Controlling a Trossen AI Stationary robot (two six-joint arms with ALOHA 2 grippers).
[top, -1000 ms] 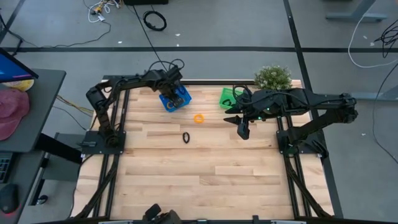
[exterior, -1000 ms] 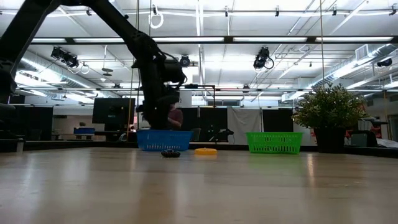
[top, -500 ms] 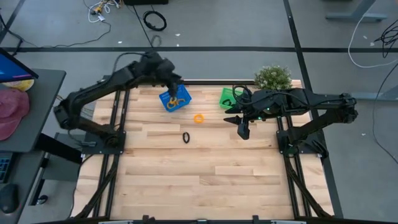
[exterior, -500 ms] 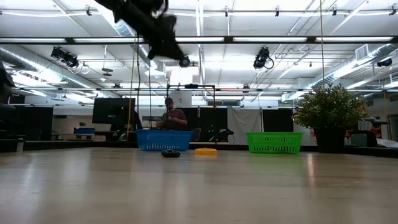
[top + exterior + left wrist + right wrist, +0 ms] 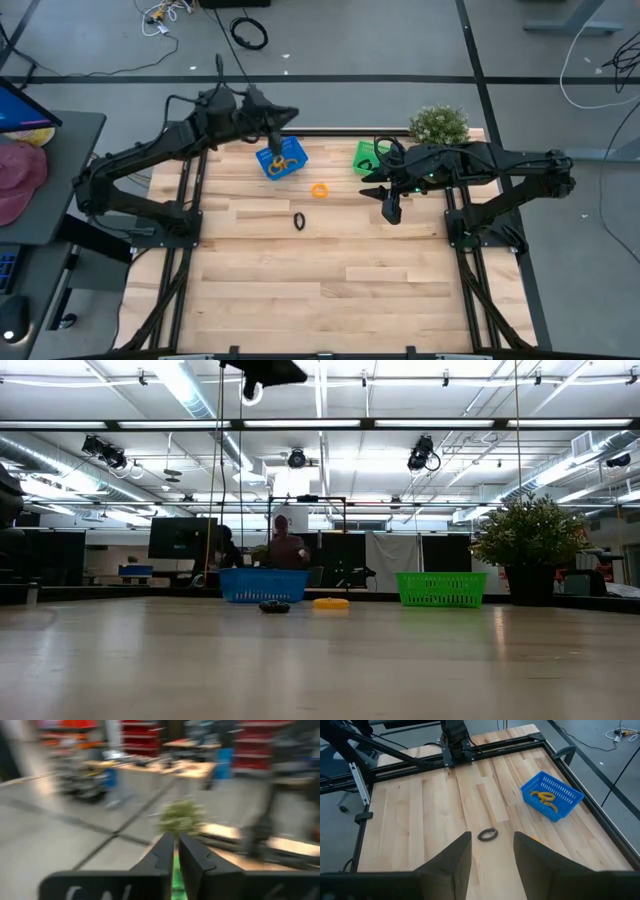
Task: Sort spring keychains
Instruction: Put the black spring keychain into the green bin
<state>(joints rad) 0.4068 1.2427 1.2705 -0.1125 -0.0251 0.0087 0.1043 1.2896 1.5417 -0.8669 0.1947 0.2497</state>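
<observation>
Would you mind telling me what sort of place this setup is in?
Probably a large robotics lab or workshop: exposed ceiling lights, a person at distant desks, red shelving, and a framed wooden table.

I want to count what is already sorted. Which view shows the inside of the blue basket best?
The right wrist view: it looks down into the blue basket, showing orange keychains inside. The high view shows the basket small, with orange inside. The low view shows only its side wall. The left wrist view misses it.

Colours on the pale striped wood table (image 5: 330,280)
Blue basket (image 5: 281,159), orange keychains (image 5: 545,799) inside; green basket (image 5: 365,156); orange keychain (image 5: 319,190); black keychain (image 5: 299,220).
</observation>
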